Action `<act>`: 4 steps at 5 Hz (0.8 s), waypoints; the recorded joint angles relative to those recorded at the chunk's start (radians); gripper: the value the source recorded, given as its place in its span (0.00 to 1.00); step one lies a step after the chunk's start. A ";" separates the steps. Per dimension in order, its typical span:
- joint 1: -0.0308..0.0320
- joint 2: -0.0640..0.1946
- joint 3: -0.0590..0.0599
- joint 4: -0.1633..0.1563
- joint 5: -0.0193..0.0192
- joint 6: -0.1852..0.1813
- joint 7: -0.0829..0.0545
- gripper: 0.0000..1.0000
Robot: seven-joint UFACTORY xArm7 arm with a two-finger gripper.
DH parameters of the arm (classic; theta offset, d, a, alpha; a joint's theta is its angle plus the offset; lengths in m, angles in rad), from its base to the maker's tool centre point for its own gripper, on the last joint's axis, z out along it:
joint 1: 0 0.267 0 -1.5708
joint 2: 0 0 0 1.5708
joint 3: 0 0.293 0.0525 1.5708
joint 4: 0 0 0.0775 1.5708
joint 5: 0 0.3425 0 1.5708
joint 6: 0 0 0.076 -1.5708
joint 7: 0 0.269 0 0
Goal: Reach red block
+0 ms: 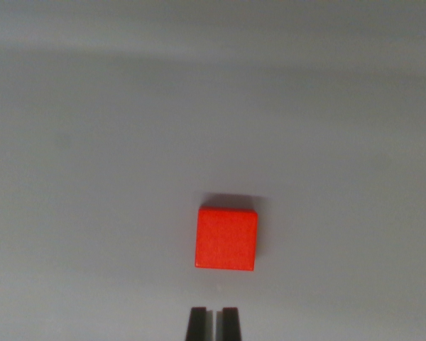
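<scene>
We're not there yet: the tool sits well above the red block on the table, tips looking pinched nearly together and empty, contact not yet made.

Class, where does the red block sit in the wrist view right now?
The red block lies on the grey surface, just below centre, directly above the gripper at the bottom edge, apart from it.

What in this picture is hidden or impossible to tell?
- Pincer: the wrist view's bottom edge cuts it off; only two dark tips show, close together with a thin gap.
- Red block: only its top face shows, so its height is unknown.
- Grey surface: its edges fall outside the frame.
- Height of pincer above the block: one view cannot tell.
</scene>
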 joint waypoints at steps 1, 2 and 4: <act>-0.0018 0.027 -0.002 -0.024 0.0025 -0.048 -0.003 0.00; -0.0018 0.027 -0.002 -0.024 0.0025 -0.048 -0.003 0.00; -0.0036 0.054 -0.004 -0.048 0.0049 -0.095 -0.007 0.00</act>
